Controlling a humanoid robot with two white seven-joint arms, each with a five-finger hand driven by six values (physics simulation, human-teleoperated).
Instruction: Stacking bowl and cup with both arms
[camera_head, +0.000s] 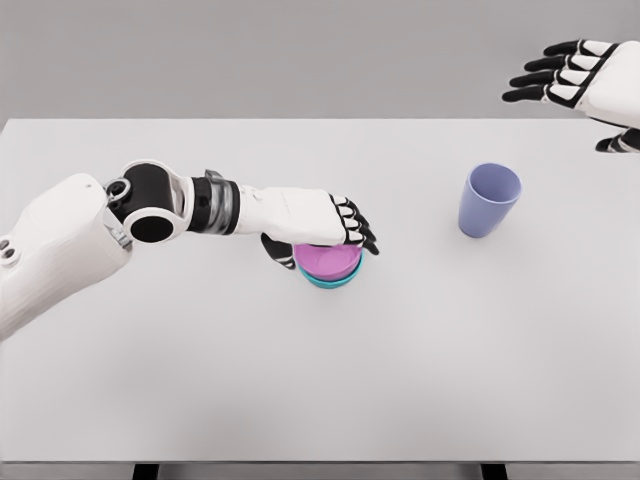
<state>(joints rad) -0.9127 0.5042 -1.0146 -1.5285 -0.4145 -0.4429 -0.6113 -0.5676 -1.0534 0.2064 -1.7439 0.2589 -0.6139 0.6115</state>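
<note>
A pink bowl (327, 263) sits nested in a teal bowl (331, 283) near the middle of the white table (320, 380). My left hand (320, 232) reaches in from the left and curls over the pink bowl's rim, thumb on the near-left side and fingers across its top. A lavender cup (488, 199) stands upright to the right, untouched. My right hand (570, 78) hovers high at the upper right, beyond the table's far edge, with fingers spread and holding nothing.
The table's far edge runs across the top and its near edge shows at the bottom, with dark legs below. A plain grey wall lies behind.
</note>
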